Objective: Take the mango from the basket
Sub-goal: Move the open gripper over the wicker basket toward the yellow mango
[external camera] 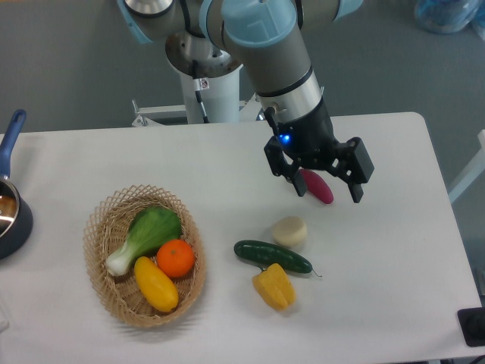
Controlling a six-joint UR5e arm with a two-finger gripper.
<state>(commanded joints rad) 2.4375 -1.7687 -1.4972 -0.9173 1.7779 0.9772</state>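
Observation:
The mango (156, 283), a smooth elongated yellow fruit, lies in the near part of the wicker basket (101, 224) at the table's left front. It rests against an orange (176, 258) and a green leafy vegetable (145, 236). My gripper (327, 189) hangs open above the table's middle right, well to the right of the basket, with nothing between its fingers. A magenta vegetable (317, 186) lies on the table under it.
A pale round item (290, 231), a dark cucumber (271, 256) and a lumpy yellow bell pepper (274, 287) lie right of the basket. A blue-handled pot (9, 205) sits at the left edge.

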